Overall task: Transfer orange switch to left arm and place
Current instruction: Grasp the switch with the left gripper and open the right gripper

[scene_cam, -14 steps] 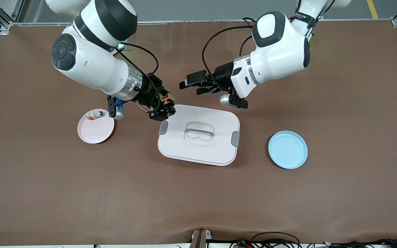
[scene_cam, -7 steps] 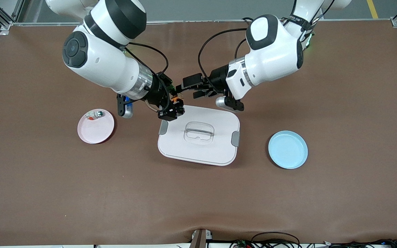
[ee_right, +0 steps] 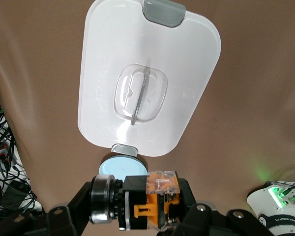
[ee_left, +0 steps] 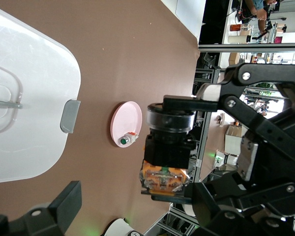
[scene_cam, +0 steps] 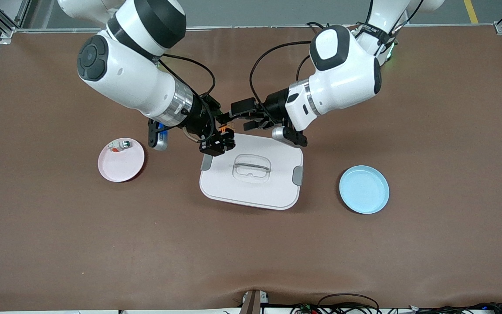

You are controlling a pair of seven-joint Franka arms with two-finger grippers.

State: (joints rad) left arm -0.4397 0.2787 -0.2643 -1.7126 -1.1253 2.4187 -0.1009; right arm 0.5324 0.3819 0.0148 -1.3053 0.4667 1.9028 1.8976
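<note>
Right gripper (scene_cam: 224, 133) clamps the black-and-orange push-button switch (scene_cam: 223, 128) above the white lidded plastic box (scene_cam: 251, 183); left gripper (scene_cam: 240, 115) gapes, empty. Misaligned handover risks dropping it.

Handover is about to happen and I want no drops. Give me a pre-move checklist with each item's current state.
1. Right gripper shut on the orange switch: ok.
2. Left gripper open to receive: ok.
3. Switch between the left gripper's fingers: cannot tell; in the left wrist view it sits close ahead of them.
4. Grippers clear of the box: ok; both are well above its edge nearest the arm bases.
5. Blue plate free to receive the switch: ok.
6. White part left on the pink plate: ok.
</note>
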